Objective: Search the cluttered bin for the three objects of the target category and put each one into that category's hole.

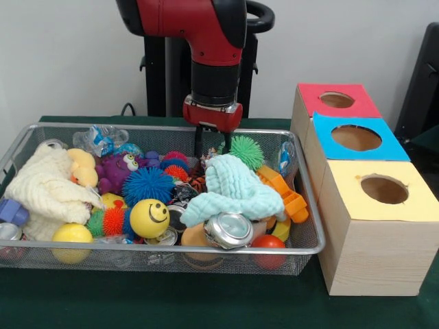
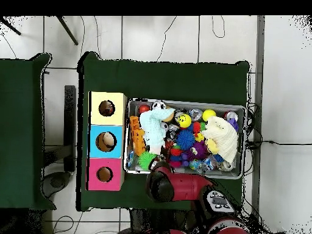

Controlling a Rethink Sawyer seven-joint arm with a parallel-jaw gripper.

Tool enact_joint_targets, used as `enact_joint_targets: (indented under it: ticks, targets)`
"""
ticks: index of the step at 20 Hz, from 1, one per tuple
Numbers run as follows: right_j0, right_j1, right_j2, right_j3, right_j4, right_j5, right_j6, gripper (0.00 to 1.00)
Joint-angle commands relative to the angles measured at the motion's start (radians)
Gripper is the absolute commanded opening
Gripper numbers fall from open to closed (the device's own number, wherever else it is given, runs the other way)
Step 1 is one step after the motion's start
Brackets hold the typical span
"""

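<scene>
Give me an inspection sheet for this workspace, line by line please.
Surface: table under dark green cloth.
Job's things: wire mesh bin packed with objects; wooden box beside it with red hole, blue hole, yellow hole.
Clutter: smiley ball, blue spiky ball, crushed can, mint cloth, cream cloth, orange toy.
Gripper: gripper lowered at the bin's far side, fingers apart.
Cables: several on the tiled floor.
Surroundings: second green table.

Front camera low and close across the table, facing the wire bin (image 1: pixel 302 241); overhead camera high, looking straight down; both share bin and three-holed wooden box (image 1: pixel 374 236).
</scene>
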Motion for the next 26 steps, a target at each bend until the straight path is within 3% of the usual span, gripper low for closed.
enact_joint_targets:
  ticks: [1,2,3,11,26]
  targets:
    - [0.03,0.068,-0.01,-0.117,0.045,-0.087,0.125,1.0]
    - [0.031,0.072,-0.012,-0.12,0.045,-0.088,0.122,1.0]
    - [0.03,0.073,-0.011,-0.121,0.044,-0.087,0.119,0.0]
    - [0.031,0.046,-0.008,-0.102,0.058,-0.07,0.125,0.0]
    - [-0.011,-0.16,0.047,-0.001,0.076,0.097,0.109,0.0]
